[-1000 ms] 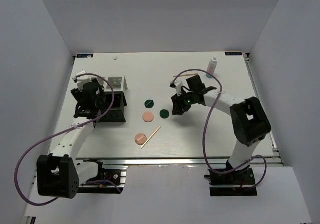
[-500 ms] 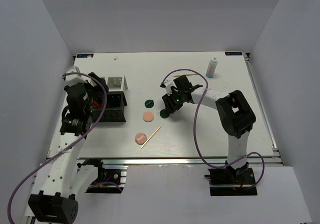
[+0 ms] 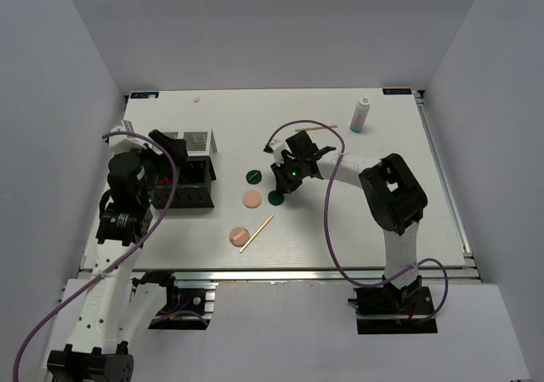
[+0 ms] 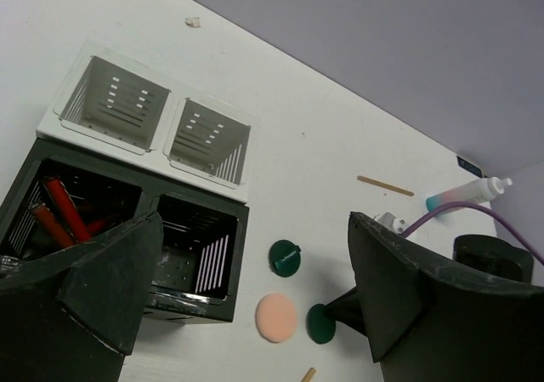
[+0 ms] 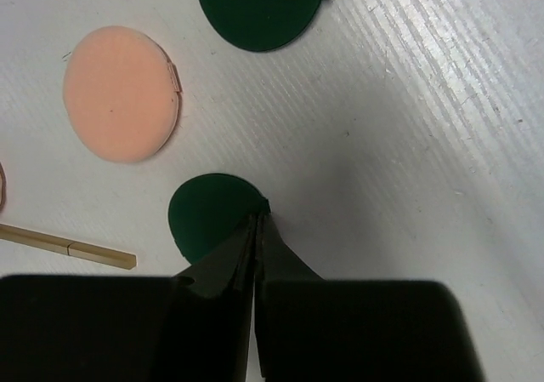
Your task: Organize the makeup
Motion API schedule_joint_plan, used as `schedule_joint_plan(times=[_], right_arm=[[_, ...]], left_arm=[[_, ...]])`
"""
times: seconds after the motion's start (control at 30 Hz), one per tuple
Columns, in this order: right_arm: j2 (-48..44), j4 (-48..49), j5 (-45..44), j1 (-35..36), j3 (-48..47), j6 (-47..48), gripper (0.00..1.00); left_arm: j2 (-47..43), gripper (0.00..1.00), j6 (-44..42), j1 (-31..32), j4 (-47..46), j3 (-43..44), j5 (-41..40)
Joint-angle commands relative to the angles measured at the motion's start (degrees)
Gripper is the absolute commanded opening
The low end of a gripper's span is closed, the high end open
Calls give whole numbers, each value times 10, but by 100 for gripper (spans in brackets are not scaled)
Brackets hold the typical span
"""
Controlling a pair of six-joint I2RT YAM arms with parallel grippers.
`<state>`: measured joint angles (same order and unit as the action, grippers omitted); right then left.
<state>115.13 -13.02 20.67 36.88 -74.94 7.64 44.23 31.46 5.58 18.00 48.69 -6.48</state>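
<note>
My right gripper (image 5: 257, 219) is shut, its tips pinching the right edge of a dark green disc (image 5: 208, 212) that lies on the table; the same gripper (image 3: 282, 188) and disc (image 3: 274, 197) show near the table's middle. A second green disc (image 3: 252, 176) and a peach disc (image 3: 252, 199) lie just left of it. Another peach disc (image 3: 239, 236) touches a wooden stick (image 3: 257, 233) nearer the front. My left gripper (image 4: 255, 254) hangs wide open, holding nothing, above the black organizer (image 4: 229, 229), where red-and-black sticks (image 4: 64, 208) lie in the left compartment.
A white-blue bottle (image 3: 361, 116) stands at the back right, with a thin wooden stick (image 3: 316, 128) lying to its left. White slotted bins (image 3: 195, 139) adjoin the organizer's back side. The right arm's purple cable (image 3: 336, 220) loops over the table.
The right gripper moved left to the green disc and shut on its edge. The left arm rose higher, and its gripper opened wider.
</note>
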Motion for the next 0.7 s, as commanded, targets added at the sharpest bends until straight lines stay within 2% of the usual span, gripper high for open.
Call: schedule_joint_plan(times=[0.0, 0.2, 0.43, 0.67], right_arm=[[-2, -43, 4, 3, 31, 28, 0], [-76, -12, 60, -4, 14, 56, 0], [-83, 23, 132, 16, -99, 9, 0], [24, 66, 111, 99, -332, -73, 0]], left_arm=[[-27, 98, 21, -2, 8, -15, 23], [-61, 98, 75, -2, 6, -67, 64], [-110, 98, 86, -2, 19, -86, 53], [-113, 98, 77, -2, 38, -60, 41]])
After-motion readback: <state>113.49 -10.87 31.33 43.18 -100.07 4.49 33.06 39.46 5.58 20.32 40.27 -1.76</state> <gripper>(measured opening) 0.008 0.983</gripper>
